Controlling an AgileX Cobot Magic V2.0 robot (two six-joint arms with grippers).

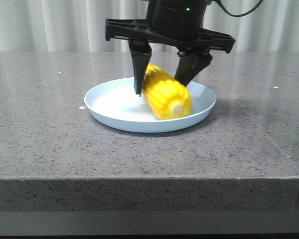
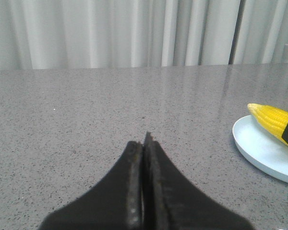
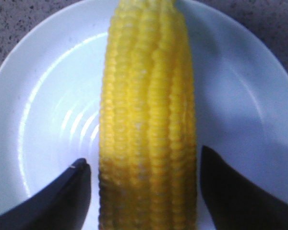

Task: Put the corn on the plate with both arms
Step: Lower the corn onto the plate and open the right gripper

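The grey stone table (image 1: 50,134) carries the plate (image 1: 109,107), and every place here is taken from that plate. On it lies the corn (image 1: 165,93), resting across the half of the plate toward the robot's right, its flat pale stub pointing at the near rim and its tapered tip running back toward the far rim, so the long axis goes near-to-far with a slight slant. The right gripper (image 1: 164,79) stands directly over the plate and straddles the cob across that axis: one finger (image 1: 138,67) comes down on the side facing the plate's centre, the other on the outer side, and in the right wrist view a sliver of plate shows between each finger and the kernels, so the jaws look spread and let go rather than clamped. The left gripper (image 2: 144,158) sits well away from the plate, off to the robot's left over bare table, its fingers pressed together on nothing. The right arm is by far the nearer one, and a straight lift upward looks clear of the cob.
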